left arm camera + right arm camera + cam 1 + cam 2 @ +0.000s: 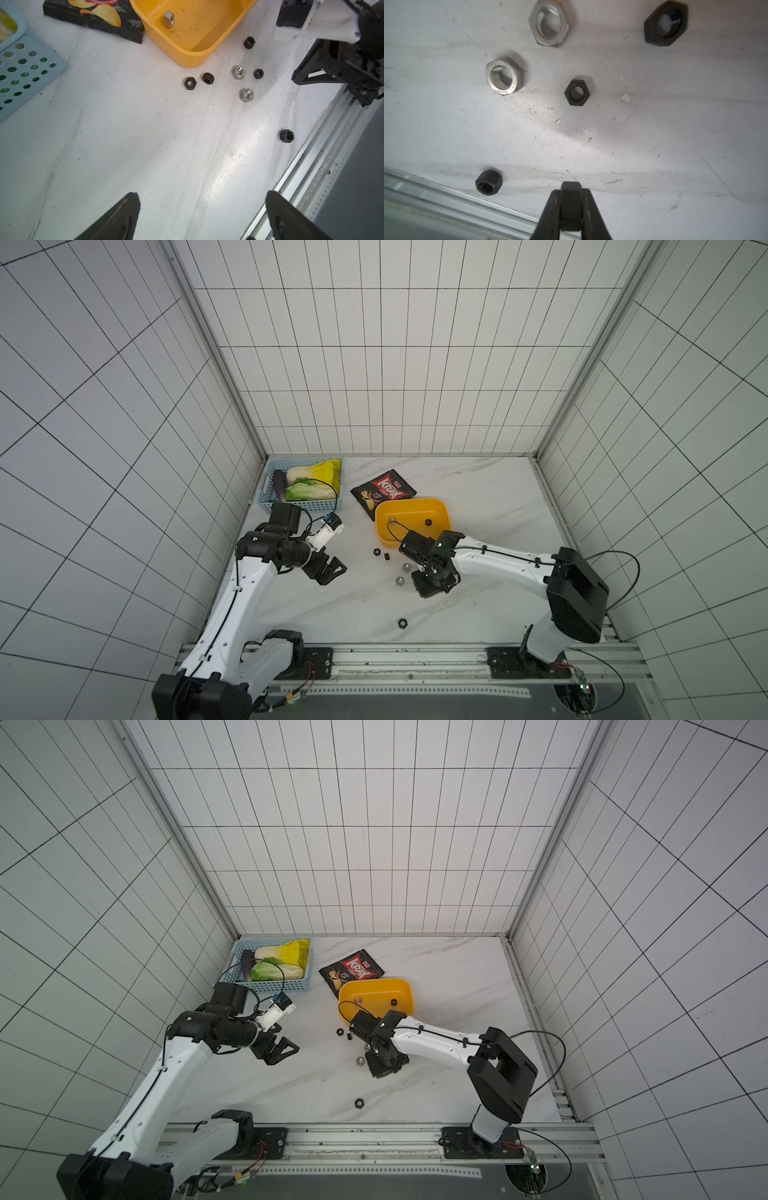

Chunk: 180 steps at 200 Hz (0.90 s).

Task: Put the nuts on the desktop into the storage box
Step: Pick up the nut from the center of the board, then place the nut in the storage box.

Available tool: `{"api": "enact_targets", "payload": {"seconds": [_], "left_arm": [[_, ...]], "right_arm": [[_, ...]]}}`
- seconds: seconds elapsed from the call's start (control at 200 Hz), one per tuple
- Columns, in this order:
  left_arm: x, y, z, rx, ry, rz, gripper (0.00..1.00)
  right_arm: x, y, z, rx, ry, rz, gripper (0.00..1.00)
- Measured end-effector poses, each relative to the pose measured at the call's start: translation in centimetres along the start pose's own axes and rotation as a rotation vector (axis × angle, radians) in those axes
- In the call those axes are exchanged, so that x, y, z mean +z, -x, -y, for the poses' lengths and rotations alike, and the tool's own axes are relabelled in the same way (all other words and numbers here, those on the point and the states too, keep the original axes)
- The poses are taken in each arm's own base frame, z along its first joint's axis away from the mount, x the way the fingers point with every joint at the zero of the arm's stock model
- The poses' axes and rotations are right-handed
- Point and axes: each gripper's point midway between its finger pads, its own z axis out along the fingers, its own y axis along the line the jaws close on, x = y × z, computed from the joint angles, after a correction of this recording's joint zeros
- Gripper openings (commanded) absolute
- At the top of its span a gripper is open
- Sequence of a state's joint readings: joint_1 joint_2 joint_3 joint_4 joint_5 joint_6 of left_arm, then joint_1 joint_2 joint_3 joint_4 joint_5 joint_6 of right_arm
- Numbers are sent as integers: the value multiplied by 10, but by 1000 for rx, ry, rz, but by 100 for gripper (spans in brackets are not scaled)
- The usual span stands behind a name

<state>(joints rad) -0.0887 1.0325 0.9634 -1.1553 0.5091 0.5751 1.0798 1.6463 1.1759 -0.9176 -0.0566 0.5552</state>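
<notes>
My right gripper (pixel 570 191) is shut on a small black nut (pixel 570 201), held edge-on just above the white desktop (pixel 332 605). In both top views it hangs in front of the yellow storage box (pixel 380 531). The box holds a silver nut (pixel 168 19) and a black nut (pixel 428 522). Loose on the desktop lie two silver nuts (pixel 504 75) (pixel 550 22) and several black nuts (pixel 190 83) (pixel 286 135). To the left of the nuts, my left gripper (pixel 202 197) hovers open and empty.
A light blue basket (pixel 303 489) of vegetables stands at the back left. A black chips bag (pixel 382 491) lies behind the box, touching it. A metal rail (pixel 415 655) runs along the front edge, close to one black nut (pixel 402 622).
</notes>
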Motion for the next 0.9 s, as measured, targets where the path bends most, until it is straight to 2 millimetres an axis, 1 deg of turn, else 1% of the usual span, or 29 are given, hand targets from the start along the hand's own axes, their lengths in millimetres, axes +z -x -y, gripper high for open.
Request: {"api": "enact_targets", "payload": {"seconds": [0.175, 0.415, 0.58, 0.73, 0.9], "left_arm": [[0, 0, 0, 0, -1, 0, 98], [0, -2, 1, 0, -1, 0, 98], [0, -2, 1, 1, 0, 1, 98], [1, -4, 2, -1, -1, -2, 99], [1, -4, 2, -1, -1, -2, 98]], "right_arm": [[-37, 18, -5, -9, 12, 87, 15], [-79, 44, -7, -32, -7, 197, 14], [-107, 68, 0, -20, -15, 283, 14], [-120, 89, 14, 11, -41, 330, 14], [-120, 109, 35, 46, -82, 343, 13]]}}
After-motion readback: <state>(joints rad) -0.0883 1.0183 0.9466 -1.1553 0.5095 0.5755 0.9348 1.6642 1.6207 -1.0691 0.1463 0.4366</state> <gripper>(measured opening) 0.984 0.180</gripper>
